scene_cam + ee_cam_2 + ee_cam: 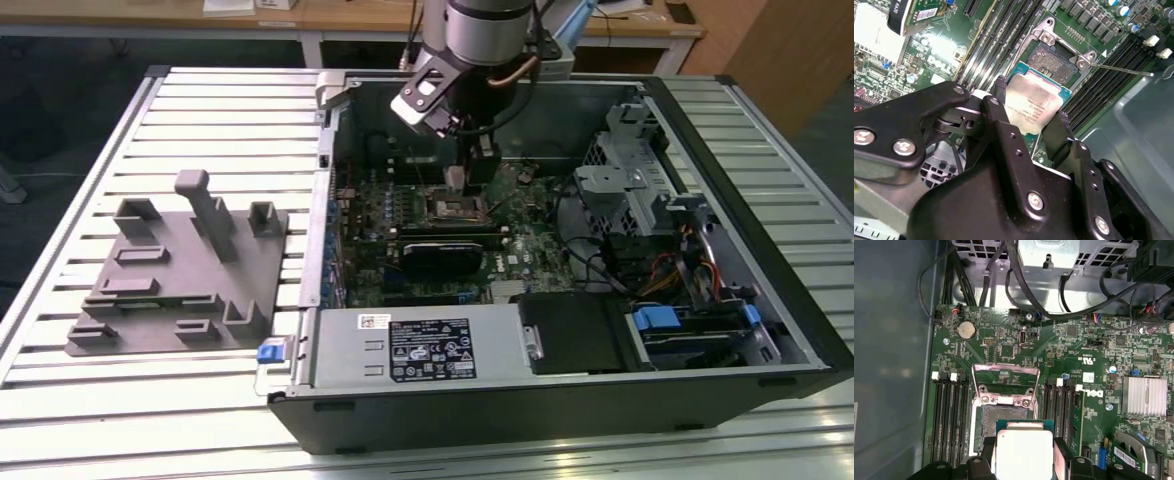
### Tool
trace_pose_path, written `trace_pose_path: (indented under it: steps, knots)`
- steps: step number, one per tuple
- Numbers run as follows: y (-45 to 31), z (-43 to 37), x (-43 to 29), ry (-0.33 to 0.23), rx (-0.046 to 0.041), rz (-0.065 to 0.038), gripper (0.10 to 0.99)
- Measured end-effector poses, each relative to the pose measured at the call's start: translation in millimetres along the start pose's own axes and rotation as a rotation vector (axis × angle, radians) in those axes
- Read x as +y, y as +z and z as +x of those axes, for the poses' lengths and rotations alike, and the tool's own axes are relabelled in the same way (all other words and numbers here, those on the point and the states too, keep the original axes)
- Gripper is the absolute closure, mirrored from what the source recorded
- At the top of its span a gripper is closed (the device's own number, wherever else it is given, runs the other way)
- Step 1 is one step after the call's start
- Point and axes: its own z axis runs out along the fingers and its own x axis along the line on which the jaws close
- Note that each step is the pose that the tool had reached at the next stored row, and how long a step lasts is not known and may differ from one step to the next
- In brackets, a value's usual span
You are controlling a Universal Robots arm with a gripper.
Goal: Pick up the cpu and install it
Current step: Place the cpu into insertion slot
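Gripper: the gripper [1031, 106] has its two black fingers [1004, 131] drawn in to the width of the chip, one on each of two opposite edges, clamping it. In the exterior view the gripper [461, 172] hangs inside the open computer case [561, 405].
Cpu: the cpu [1033, 107] sits between the fingertips with its silvery top toward the wrist cameras and a greenish rim showing around it.
Cpu and socket: in the first wrist view the cpu [1024, 454] overlaps one edge of the socket [1004, 421]. Most of the contact field is bare. I cannot tell whether the chip touches the socket or is held just above it.
Socket frame: the metal frame [1005, 376] is flipped up, and the thin lever [1119, 69] sticks out to one side.
Writing: faint lines of print cross the chip's top, too small to read. The silver box [414, 345] at the case's near edge carries a black label with dense print and symbols.
Board: the green motherboard [1089, 350] carries dark memory slots either side of the socket, a coin cell [966, 329] and a finned heatsink [1143, 395].
Surface: the case lies on its side on a slatted metal table [200, 400], with a grey fixture [174, 270] just beside it on the exterior view's left.
Room: wooden desks [347, 15] stand behind the table, over a dark floor.
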Motion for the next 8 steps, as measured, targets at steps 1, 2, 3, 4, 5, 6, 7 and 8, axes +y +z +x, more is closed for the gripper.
trace_pose_path:
  steps: [1, 2, 3, 4, 5, 6, 7, 8]
  knots:
    - [1.3, 0.3, -0.1, 0.0, 0.0001, 0.0, 0.545]
    - [2.4, 0.7, -0.1, 0.0, 0.0, 0.0, 0.545]
    - [3.5, 1.1, -0.1, 0.0, 0.0, 0.0, 0.545]
    - [4.4, 1.3, -0.1, 0.0, 0.0001, 0.0, 0.545]
    - [5.1, 1.4, -0.1, 0.0, 0.0, 0.0, 0.545]
    - [5.9, 1.5, -0.1, 0.0, -0.0001, 0.0, 0.545]
    - [6.6, 1.6, -0.2, 0.0, -0.0001, 0.0, 0.545]
    - [7.2, 1.7, -0.2, 0.0, 0.0, 0.0, 0.545]
